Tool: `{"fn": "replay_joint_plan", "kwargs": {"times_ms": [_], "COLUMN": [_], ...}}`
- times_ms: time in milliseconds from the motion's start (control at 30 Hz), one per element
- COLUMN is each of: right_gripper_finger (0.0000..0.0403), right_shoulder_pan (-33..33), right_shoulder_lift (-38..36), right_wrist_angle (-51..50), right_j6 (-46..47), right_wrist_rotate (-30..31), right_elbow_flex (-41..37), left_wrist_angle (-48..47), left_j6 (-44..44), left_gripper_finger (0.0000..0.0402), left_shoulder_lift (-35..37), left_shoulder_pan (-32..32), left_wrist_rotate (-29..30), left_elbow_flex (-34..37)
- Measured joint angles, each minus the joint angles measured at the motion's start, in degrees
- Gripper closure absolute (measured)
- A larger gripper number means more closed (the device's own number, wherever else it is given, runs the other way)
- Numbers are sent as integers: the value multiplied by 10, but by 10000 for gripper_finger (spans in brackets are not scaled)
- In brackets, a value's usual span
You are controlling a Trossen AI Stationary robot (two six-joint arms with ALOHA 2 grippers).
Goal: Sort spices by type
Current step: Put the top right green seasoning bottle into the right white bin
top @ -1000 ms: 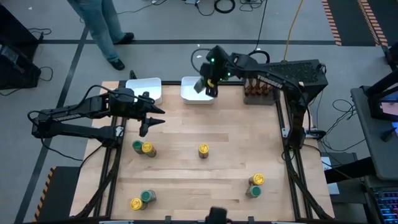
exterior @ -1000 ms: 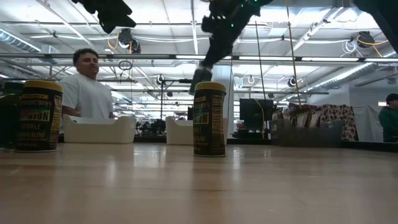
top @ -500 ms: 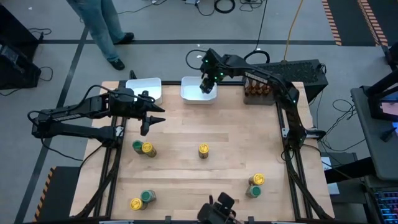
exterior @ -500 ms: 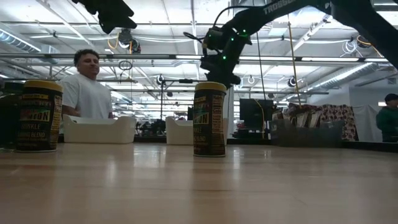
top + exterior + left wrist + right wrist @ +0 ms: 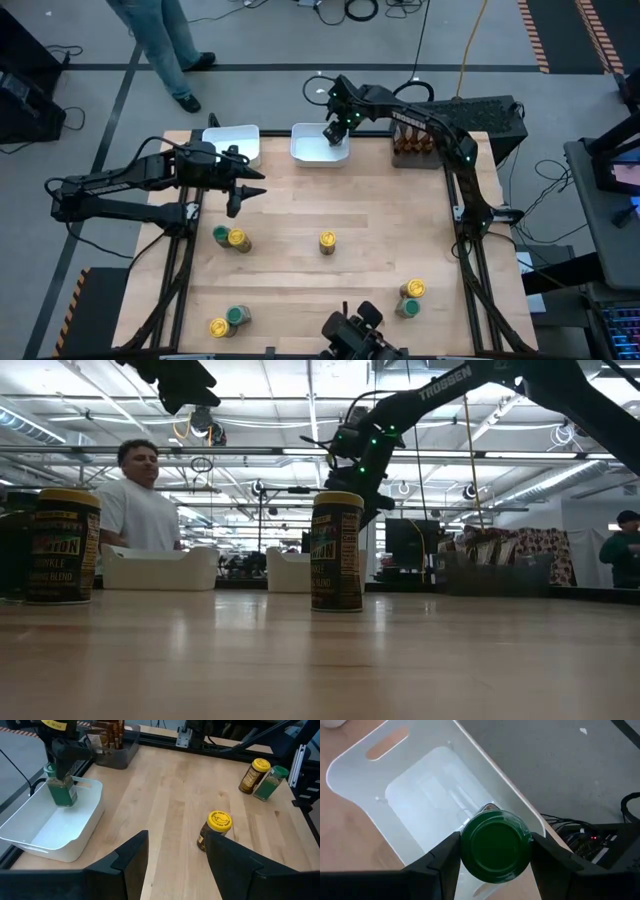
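Lowered since a second ago, the right gripper (image 5: pixel 335 133) now sits inside the right-hand white rectangular plastic tray (image 5: pixel 306 152) at the table's far edge, its fingers clamped on a round green-lidded spice jar (image 5: pixel 495 845) held upright just above the tray floor. The left gripper (image 5: pixel 240 190) has not moved; it hovers over the wooden table (image 5: pixel 370 215) near the other white tray (image 5: pixel 244 135), jaws spread wide and empty. A lone yellow-lidded jar (image 5: pixel 327 241) stands mid-table, and yellow and green jars stand in pairs toward the table's corners. Brown packets (image 5: pixel 107 731) fill a dark bin at the far right.
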State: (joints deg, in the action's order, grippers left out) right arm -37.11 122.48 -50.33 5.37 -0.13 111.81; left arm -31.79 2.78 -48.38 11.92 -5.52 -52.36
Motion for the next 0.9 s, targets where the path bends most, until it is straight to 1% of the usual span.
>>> {"fn": "replay_joint_plan", "kwargs": {"times_ms": [533, 900], "right_gripper_finger": [218, 218], "right_shoulder_pan": [-7, -7], "right_shoulder_lift": [0, 14], "right_wrist_angle": [4, 4], "right_j6": [7, 9], "right_wrist_rotate": [-1, 0], "right_elbow_flex": [0, -1], "left_wrist_angle": [1, 0], "left_j6": [-1, -1], "left_gripper_finger": [203, 203], "left_shoulder_lift": [0, 0], "left_shoulder_pan": [0, 0], "left_wrist_rotate": [5, 5], "left_elbow_flex": [0, 0]}}
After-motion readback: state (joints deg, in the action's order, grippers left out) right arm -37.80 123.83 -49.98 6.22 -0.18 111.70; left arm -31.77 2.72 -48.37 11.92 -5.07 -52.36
